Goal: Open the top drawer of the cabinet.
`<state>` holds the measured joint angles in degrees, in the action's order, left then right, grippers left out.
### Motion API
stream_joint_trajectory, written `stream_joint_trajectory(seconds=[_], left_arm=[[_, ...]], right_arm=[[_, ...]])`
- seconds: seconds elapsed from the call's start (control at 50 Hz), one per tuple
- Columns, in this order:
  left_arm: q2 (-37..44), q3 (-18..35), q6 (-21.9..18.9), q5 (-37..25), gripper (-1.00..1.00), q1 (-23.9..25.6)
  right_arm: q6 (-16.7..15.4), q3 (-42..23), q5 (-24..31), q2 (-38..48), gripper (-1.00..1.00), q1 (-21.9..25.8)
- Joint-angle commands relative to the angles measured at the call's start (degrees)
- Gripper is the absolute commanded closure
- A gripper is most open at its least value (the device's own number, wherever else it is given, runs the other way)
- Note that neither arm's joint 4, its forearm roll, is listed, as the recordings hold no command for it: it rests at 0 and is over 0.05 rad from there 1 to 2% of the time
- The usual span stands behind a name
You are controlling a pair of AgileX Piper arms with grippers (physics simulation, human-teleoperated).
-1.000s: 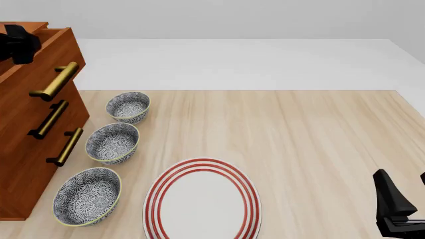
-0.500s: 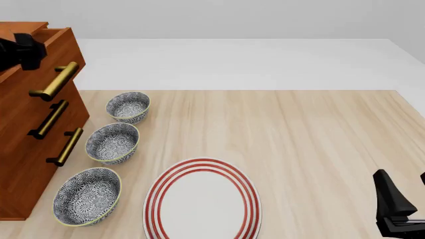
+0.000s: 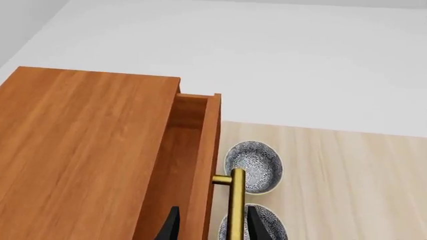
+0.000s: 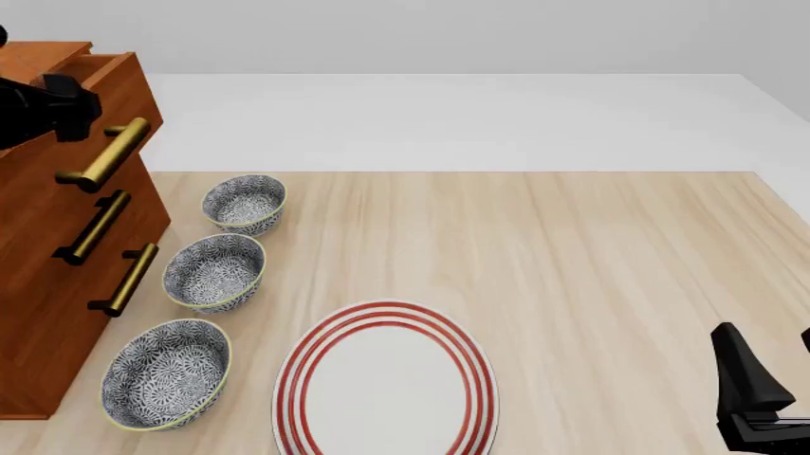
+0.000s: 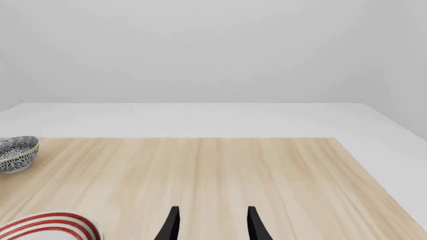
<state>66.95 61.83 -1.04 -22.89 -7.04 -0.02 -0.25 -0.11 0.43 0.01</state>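
The cabinet stands at the table's left edge. Its top drawer is pulled out a little, and a gap shows behind the drawer front in the left wrist view. The brass bar handle also shows there. My left gripper hovers over the drawer's top edge. It is open, with the jaws straddling the drawer front and handle; I cannot tell if they touch. My right gripper is open and empty at the near right.
Three patterned bowls stand in a row just in front of the cabinet's drawers. A red-striped white plate lies at the near middle. The two lower drawers' handles stick out below.
My left gripper has moved right and slightly down, from over the cabinet top toward the drawer's front edge and handle. The right arm has not moved.
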Motion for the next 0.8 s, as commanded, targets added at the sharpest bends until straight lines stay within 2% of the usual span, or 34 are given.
stream_joint_trajectory(seconds=[0.02, 0.48, 0.8], left_arm=[[0.47, -0.62, 0.53, 0.39, -1.0, 0.11], [1.48, -2.22, 1.3, 1.38, -1.0, 0.74], [2.6, -2.5, 1.21, 2.39, -1.0, -0.53]], right_arm=[[0.0, 0.0, 0.0, 0.0, -1.0, -0.01], [0.02, 0.0, 0.0, 0.0, -1.0, 0.0], [0.0, 0.0, 0.0, -0.01, -1.0, 0.0]])
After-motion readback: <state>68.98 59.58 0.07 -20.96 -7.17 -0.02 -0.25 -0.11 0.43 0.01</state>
